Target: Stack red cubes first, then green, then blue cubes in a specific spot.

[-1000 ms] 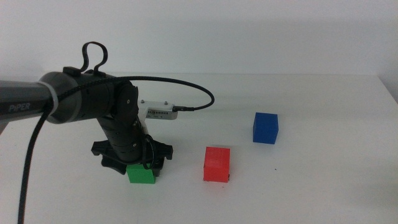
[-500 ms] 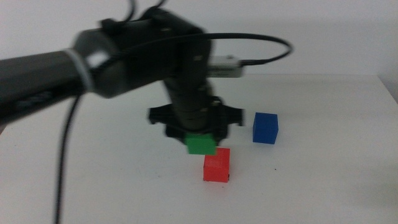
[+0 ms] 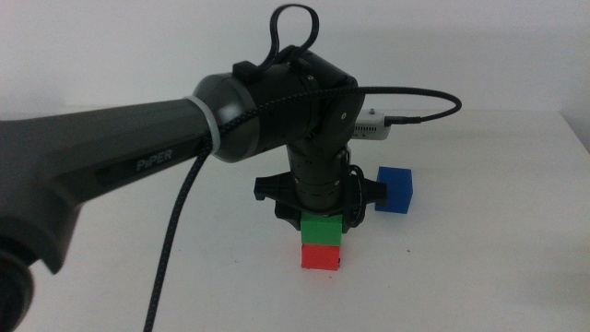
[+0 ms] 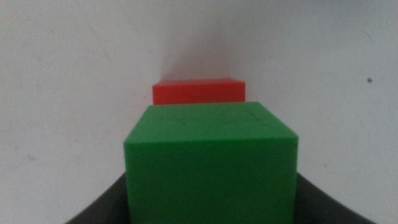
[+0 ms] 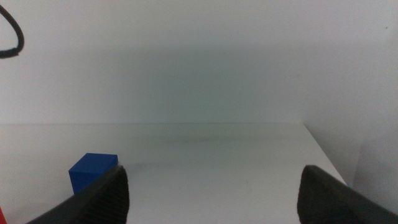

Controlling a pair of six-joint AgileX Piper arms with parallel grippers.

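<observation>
Gripping the matte green cube [image 3: 322,227], the left end effector [image 3: 322,219] sets it squarely on the red cube [image 3: 322,256].

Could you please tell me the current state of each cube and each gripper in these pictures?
Green cube: held by the left gripper, sitting directly on the red cube.
Red cube: on the table, under the green cube.
Blue cube: alone on the table, behind and to the right of the stack, untouched.
Left gripper: shut on the green cube, above the stack.
Right gripper: open, holding nothing, out of the middle view.
</observation>
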